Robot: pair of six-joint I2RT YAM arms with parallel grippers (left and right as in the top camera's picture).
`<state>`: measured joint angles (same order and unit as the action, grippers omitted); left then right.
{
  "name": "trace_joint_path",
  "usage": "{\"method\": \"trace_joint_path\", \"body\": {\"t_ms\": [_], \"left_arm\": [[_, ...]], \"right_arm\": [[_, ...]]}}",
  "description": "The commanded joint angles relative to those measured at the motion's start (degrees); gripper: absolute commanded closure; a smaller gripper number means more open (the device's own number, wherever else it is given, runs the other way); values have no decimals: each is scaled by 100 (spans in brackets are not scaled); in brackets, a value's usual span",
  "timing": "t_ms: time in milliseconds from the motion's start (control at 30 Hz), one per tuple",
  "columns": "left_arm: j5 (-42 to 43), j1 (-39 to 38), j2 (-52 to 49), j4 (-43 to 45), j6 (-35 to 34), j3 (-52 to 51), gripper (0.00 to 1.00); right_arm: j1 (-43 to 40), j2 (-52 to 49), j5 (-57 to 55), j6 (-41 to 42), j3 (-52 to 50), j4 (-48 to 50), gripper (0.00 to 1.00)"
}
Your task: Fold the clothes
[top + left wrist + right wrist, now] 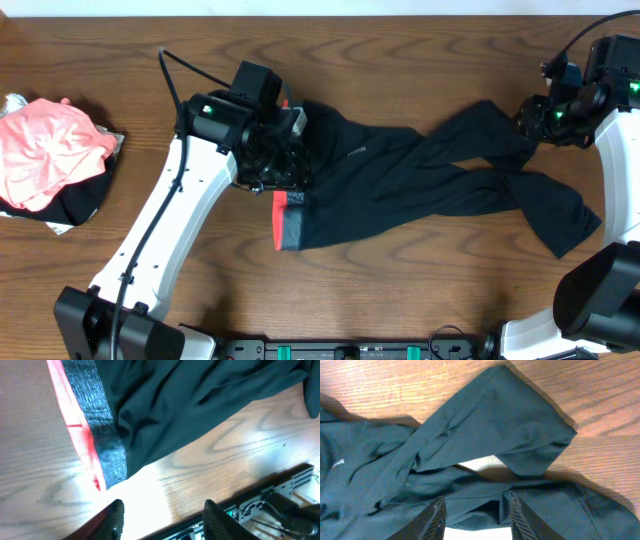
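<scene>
The clothes (420,180) are black leggings spread across the table, their two legs crossing toward the right. The grey waistband (291,232) with its coral-red edge lies at the left end. My left gripper (288,160) hovers over the waist end. In the left wrist view it (162,517) is open, with only bare wood between the fingers and the waistband (102,435) just beyond them. My right gripper (528,122) is at the end of the upper leg. In the right wrist view it (476,515) stands open astride a loose fold of leg fabric (485,450).
A heap of pink and black garments (50,150) lies at the table's left edge. A black rail with cables (350,350) runs along the front edge and shows close by in the left wrist view (270,500). Bare wood (420,290) lies in front of the leggings.
</scene>
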<state>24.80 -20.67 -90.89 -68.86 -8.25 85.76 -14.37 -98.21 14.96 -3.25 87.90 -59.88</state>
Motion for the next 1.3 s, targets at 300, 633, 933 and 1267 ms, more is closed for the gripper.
{"method": "trace_joint_path", "body": {"t_ms": [300, 633, 933, 1267], "left_arm": [[-1510, 28, -149, 1698, 74, -17, 47], [-942, 516, -1676, 2564, 839, 2, 37], [-9, 1071, -2629, 3414, 870, 24, 36], [13, 927, -3108, 4072, 863, 24, 36]], "right_arm": [[94, -37, -286, -55, -33, -24, 56], [87, -37, -459, 48, -87, -61, 55], [50, -37, -1316, 601, -402, 83, 43], [50, -37, -1303, 621, -407, 15, 43]]}}
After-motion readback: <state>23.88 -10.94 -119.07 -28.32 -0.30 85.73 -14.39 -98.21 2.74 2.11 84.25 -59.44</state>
